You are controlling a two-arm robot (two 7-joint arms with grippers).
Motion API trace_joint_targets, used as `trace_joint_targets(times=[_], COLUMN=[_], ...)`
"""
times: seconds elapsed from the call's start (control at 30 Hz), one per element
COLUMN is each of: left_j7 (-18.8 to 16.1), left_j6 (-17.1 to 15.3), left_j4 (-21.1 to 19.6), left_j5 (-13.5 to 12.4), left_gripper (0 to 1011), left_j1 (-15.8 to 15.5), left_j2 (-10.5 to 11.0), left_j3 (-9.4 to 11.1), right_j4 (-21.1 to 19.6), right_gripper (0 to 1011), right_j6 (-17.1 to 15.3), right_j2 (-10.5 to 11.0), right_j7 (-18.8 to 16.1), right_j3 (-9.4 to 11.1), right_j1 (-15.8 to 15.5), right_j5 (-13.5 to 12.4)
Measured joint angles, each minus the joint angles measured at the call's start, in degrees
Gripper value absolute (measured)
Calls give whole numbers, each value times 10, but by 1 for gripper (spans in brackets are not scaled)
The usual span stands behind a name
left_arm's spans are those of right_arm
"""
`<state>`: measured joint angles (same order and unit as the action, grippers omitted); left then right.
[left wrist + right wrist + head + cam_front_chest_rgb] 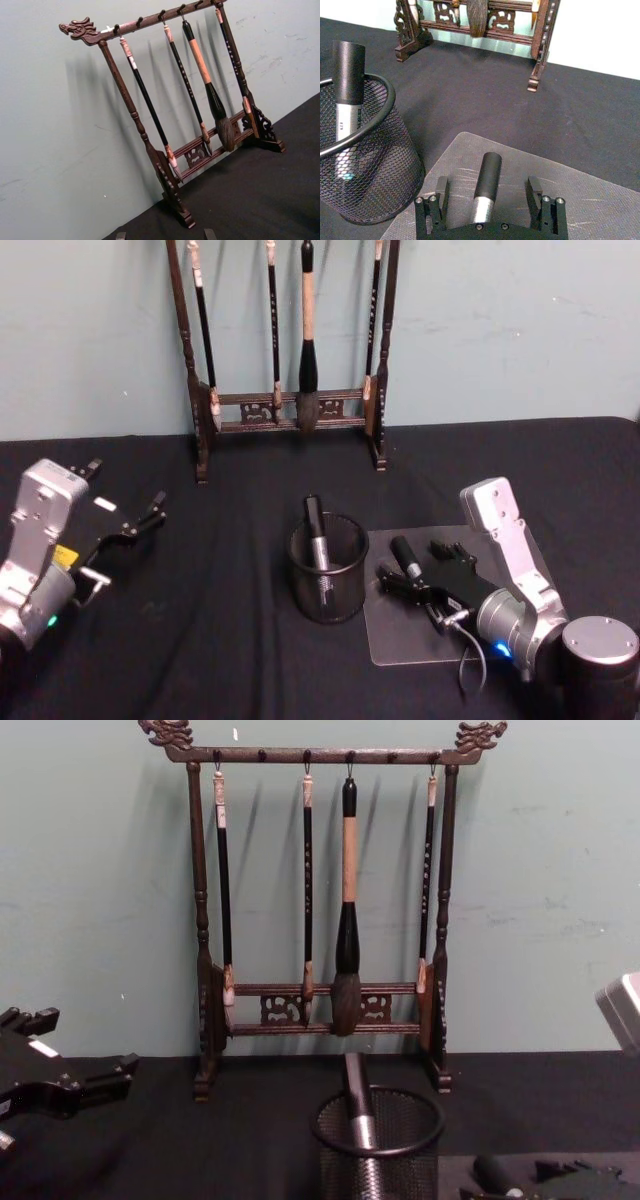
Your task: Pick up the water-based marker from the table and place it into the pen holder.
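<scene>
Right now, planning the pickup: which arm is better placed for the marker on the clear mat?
Right: the right gripper, open, straddles the marker; the left gripper sits beyond the pen holder.

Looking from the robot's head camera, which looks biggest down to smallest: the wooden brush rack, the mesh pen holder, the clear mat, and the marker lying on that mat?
Largest to smallest, as they look in the head view:
1. the brush rack, though it stands farthest away
2. the clear mat
3. the pen holder
4. the marker on the mat
</scene>
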<state>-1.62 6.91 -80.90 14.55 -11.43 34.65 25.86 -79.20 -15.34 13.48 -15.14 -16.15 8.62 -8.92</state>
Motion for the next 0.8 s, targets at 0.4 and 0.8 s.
trace_joint_targets(times=[0.4, 0.8], left_j7=[0, 0], left_j6=[0, 0], left_j4=[0, 0], left_j5=[0, 0], left_gripper=[1009, 1009], left_j1=[0, 0], left_j2=[0, 0], left_j3=[0, 0], right_j4=[0, -1], right_gripper=[916, 507], right_j6=[0, 0], right_j2=[0, 0], right_j7=[0, 0], right_j3=[0, 0], right_j1=[0, 0], right_j5=[-1, -1])
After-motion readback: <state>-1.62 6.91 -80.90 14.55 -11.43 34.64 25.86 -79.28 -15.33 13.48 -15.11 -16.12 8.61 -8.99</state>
